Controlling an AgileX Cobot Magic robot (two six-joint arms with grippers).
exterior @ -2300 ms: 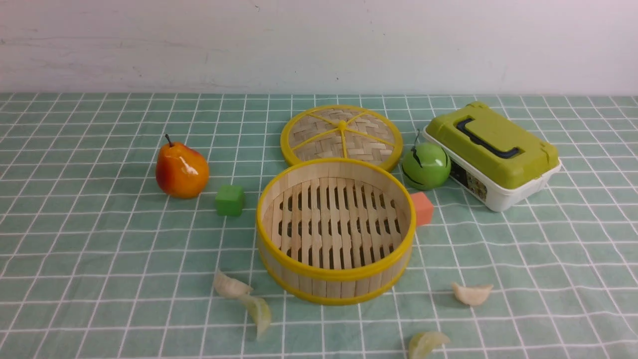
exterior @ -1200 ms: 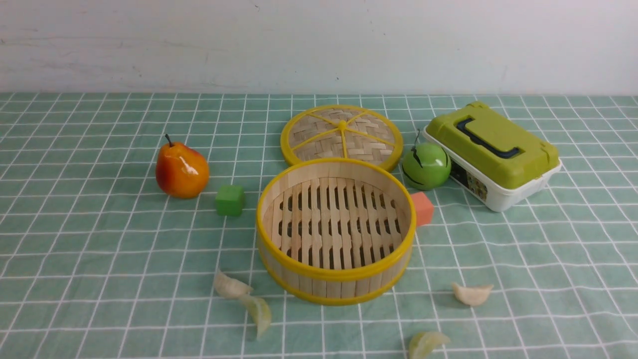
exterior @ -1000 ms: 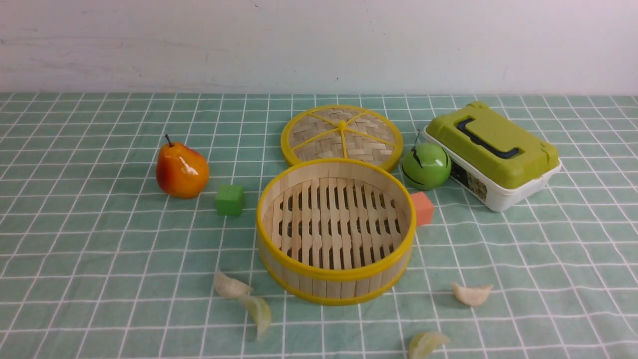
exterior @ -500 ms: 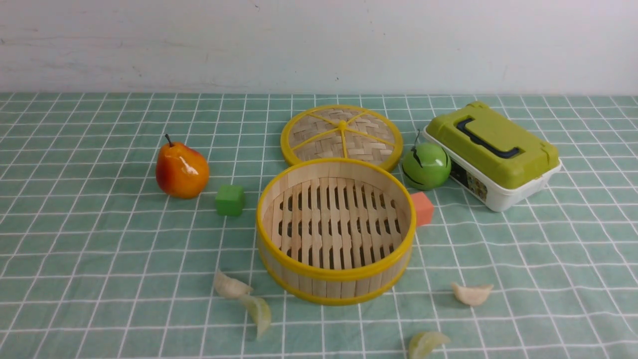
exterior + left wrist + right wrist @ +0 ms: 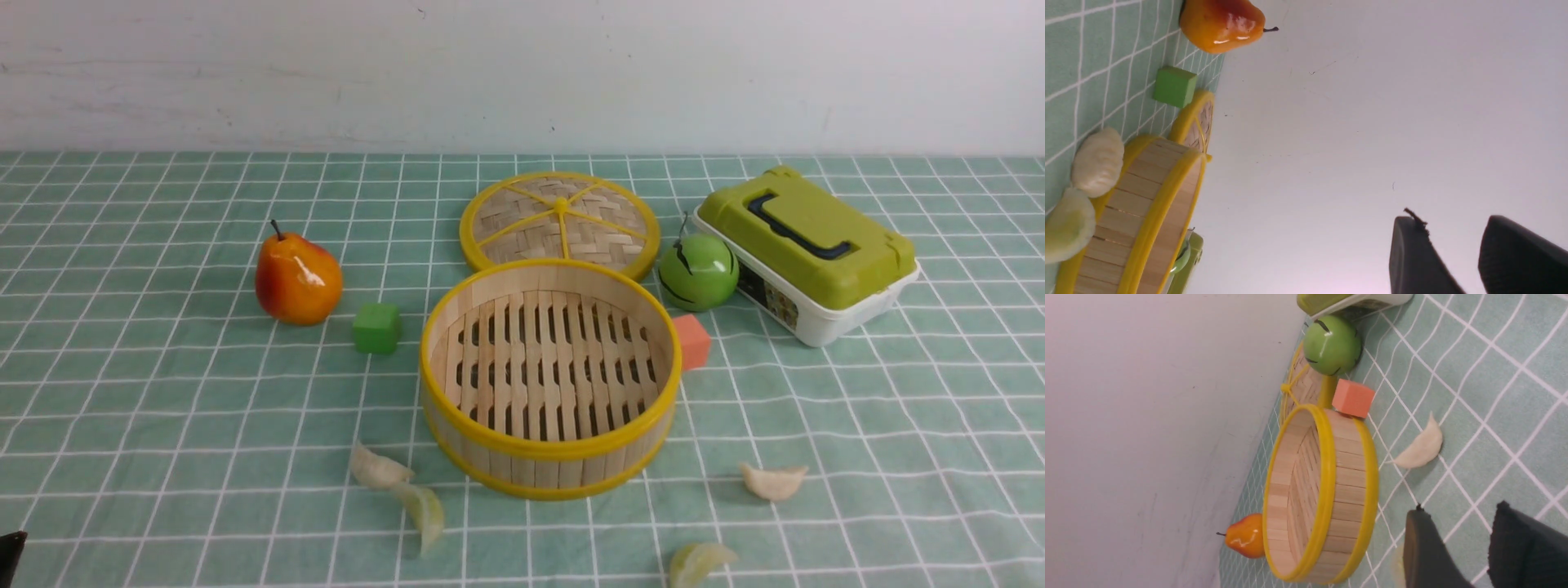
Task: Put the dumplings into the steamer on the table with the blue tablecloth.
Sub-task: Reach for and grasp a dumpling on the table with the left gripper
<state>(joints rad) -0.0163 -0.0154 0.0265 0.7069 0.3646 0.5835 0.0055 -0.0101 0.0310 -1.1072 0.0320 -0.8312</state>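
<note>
Newly edging into view, the left end effector (image 5: 1451, 222), narrowly parted and empty, sits well apart from the dumplings (image 5: 1098, 161).

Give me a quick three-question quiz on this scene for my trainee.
1. Count: how many dumplings lie outside the steamer?
2. True or false: the lid lies behind the steamer, not on it.
3. Fill in: the cube at the steamer's right side is coloured ____.

Key: 1. four; 2. true; 3. orange.
</note>
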